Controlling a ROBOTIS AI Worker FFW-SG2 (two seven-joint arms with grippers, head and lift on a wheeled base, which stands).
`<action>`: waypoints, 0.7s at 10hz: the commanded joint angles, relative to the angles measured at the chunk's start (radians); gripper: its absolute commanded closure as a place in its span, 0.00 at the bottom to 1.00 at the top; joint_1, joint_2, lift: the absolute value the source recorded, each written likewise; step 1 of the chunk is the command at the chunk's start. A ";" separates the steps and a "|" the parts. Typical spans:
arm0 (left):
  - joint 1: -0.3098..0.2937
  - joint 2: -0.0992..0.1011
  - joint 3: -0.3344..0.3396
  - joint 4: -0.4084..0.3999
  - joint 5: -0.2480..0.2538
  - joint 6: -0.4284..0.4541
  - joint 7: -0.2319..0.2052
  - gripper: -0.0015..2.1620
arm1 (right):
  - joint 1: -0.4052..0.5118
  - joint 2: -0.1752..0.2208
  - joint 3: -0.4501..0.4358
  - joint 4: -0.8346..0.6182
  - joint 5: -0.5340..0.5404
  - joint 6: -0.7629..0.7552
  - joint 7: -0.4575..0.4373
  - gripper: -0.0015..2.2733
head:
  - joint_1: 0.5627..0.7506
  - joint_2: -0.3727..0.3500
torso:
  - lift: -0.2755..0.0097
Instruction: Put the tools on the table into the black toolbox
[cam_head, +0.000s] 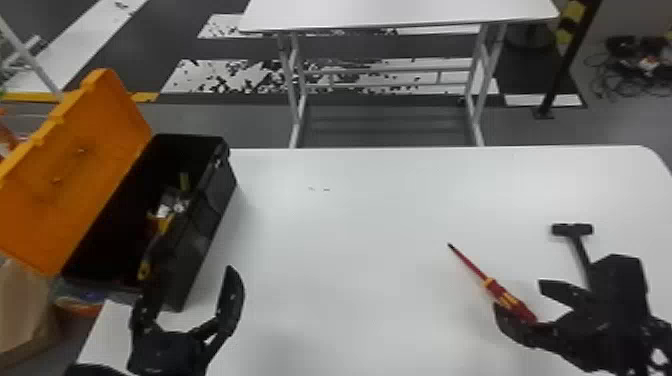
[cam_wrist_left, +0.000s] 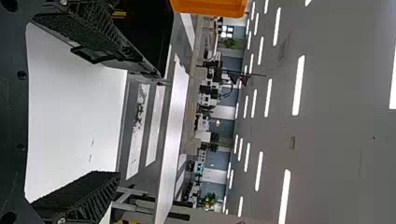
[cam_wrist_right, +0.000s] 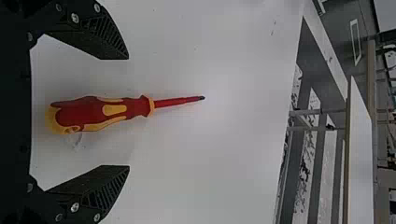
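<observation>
Black toolbox (cam_head: 210, 215), frame L, holds some gear (cam_head: 172, 205); screwdriver (cam_head: 492, 286) & hammer (cam_head: 572, 230) await packing on bench (cam_head: 360, 225), frame R. R tool (cam_wrist_right: 128, 112) gapes wide astride handle (cam_wrist_right: 88, 112), L tool (cam_head: 191, 272) wide too.

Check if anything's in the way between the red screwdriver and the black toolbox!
Nothing I can see stands on the table between the screwdriver and the toolbox; only the toolbox's own side wall probably needs clearing.

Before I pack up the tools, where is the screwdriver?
In the head view, the screwdriver lies toward the right on the near table, left of the hammer, its handle between the open fingers of the right gripper.
</observation>
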 joint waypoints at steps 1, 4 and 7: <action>0.000 0.004 0.000 0.003 0.003 0.000 0.000 0.02 | -0.001 -0.001 0.019 -0.004 0.021 0.008 0.006 0.08 | 0.70 0.68 | 0.70; -0.002 0.012 0.000 0.006 0.009 0.004 0.000 0.02 | -0.009 -0.001 0.039 -0.004 0.059 0.026 0.004 0.24 | 0.70 0.71 | 0.70; -0.009 0.017 0.000 0.018 0.024 0.004 -0.005 0.02 | -0.014 0.001 0.037 -0.003 0.094 0.060 -0.007 0.79 | 0.70 0.70 | 0.70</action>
